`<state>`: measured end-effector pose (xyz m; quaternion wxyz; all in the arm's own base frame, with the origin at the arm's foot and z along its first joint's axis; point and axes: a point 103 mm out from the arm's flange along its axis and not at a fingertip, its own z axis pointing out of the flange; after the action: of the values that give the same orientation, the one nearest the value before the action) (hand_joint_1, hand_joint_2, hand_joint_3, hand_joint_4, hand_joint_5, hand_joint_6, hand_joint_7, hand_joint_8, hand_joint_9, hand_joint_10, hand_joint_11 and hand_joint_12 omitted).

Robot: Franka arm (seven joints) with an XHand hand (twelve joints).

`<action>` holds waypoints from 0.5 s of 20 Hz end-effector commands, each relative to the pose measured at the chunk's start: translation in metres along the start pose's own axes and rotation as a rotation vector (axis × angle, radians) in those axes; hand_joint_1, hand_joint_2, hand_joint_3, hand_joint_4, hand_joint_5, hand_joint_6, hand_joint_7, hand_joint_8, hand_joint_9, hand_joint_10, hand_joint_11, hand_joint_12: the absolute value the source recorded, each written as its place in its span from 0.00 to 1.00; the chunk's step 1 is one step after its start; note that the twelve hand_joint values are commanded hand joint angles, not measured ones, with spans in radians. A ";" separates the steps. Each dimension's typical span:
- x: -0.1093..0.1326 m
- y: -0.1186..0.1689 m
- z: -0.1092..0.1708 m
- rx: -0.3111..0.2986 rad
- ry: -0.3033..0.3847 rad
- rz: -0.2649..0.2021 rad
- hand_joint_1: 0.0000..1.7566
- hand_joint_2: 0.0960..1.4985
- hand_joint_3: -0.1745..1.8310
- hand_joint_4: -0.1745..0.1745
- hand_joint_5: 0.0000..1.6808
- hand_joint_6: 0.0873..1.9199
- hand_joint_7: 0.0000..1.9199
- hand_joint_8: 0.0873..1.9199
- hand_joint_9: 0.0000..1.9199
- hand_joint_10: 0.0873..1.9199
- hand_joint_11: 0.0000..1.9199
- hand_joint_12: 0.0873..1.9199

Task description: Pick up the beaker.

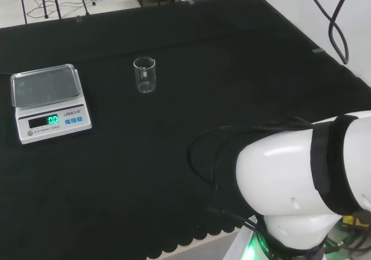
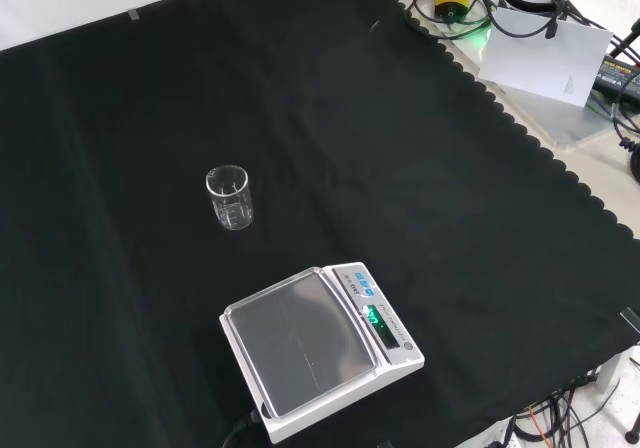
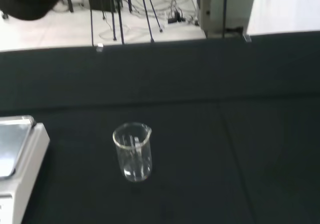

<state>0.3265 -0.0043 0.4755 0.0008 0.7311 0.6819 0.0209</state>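
Black cloth (image 1: 174,173) covers the bench, and a clear glass beaker (image 1: 144,75) stands upright on it, empty as far as can be seen. In the head view, a digital scale (image 1: 49,102) sits well apart to its left. Whether the hand is released or clenched, I cannot tell.

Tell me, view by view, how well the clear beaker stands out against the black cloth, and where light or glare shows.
Head view: the beaker reads by its bright rim and base against the cloth; the scale shows a glowing green display. Front view: the beaker is outlined by pale highlights; the scale's pan has a dull sheen. Wrist view: the beaker is softer, with bright floor behind.
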 end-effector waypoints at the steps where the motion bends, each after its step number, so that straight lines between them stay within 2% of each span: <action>1: 0.023 0.093 0.101 0.088 0.042 -0.124 0.39 0.46 0.17 0.64 0.00 0.00 0.00 0.20 0.00 0.42 0.00 0.55; 3: 0.047 0.114 0.125 0.120 0.012 -0.140 0.39 0.46 0.17 0.64 0.00 0.00 0.00 0.20 0.00 0.42 0.00 0.56; 6: 0.071 0.133 0.150 0.151 0.007 -0.157 0.39 0.46 0.17 0.64 0.00 0.00 0.00 0.20 0.00 0.42 0.00 0.57; 10: 0.084 0.148 0.171 0.182 0.013 -0.182 0.39 0.46 0.17 0.64 0.00 0.00 0.00 0.21 0.00 0.43 0.00 0.57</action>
<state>0.3969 0.0156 0.4226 -0.0225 0.7060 0.7078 0.0030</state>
